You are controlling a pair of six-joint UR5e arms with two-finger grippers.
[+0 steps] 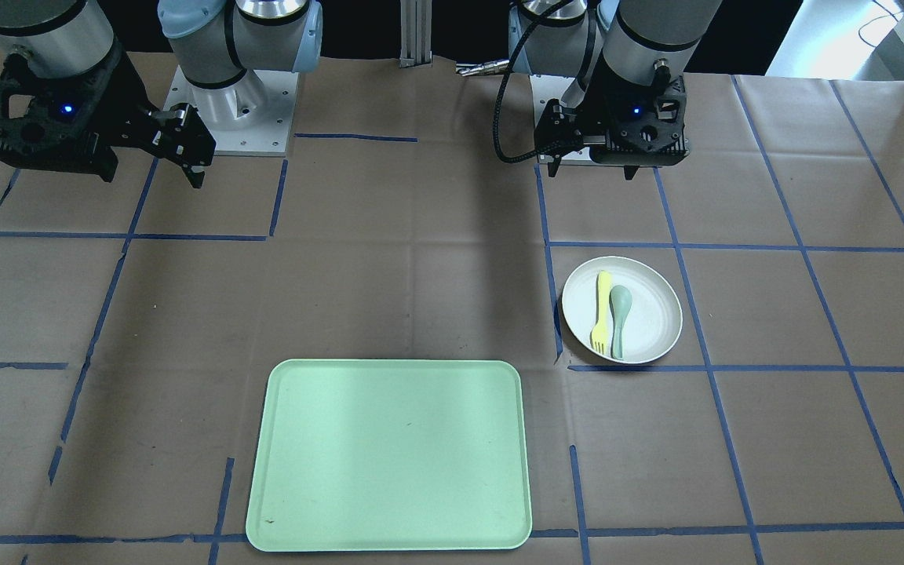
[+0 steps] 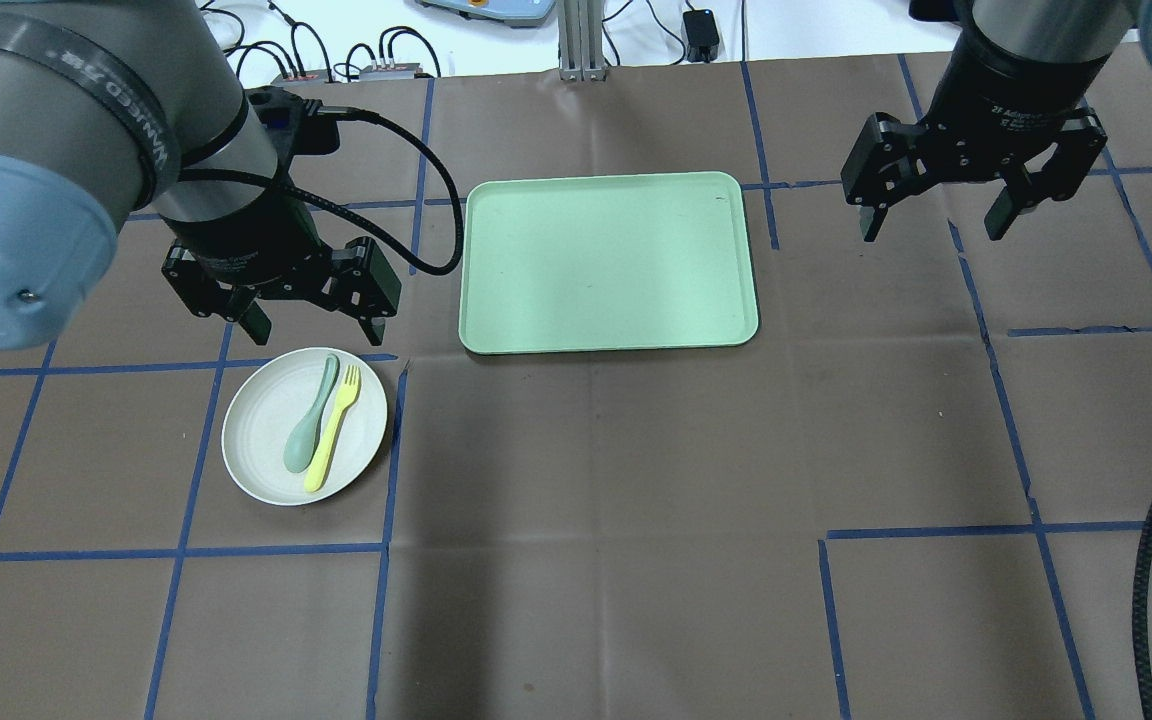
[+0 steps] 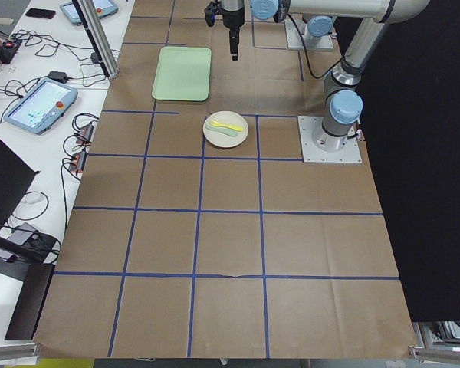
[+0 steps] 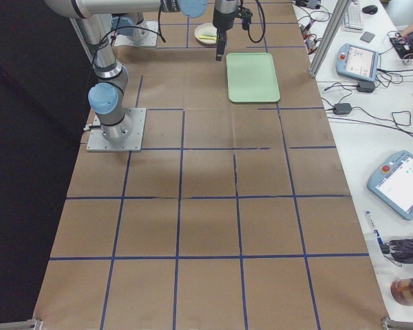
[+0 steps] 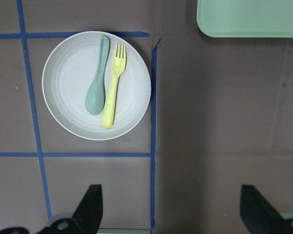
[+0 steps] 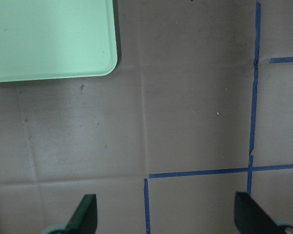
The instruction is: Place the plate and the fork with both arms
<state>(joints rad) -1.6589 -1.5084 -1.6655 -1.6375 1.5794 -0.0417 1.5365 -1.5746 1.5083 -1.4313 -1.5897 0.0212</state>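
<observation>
Left gripper [image 2: 314, 322], fingers spread, empty, hangs by the round matte off-white plate [image 2: 256, 470] beside the mint-green tray [image 2: 606, 262]; the pale-yellow plastic fork [image 2: 333, 430] lies in it, alongside a grey-green spoon [image 2: 308, 425]. Right gripper [image 2: 932, 225] gapes empty across the tray.

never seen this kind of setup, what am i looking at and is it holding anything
It is a robot: two jointed arms bolted to a table covered in brown paper. Each ends in a black two-finger pincer. Two pictures look down on the table, from behind the robot and from across it; two look along it from its ends; two come from wrist cameras. On the table lie a green tray and a round plate with a yellow fork and a grey-green spoon on it. The left pincer hangs open near the plate, the right pincer open beside the tray. Nothing is held.
</observation>
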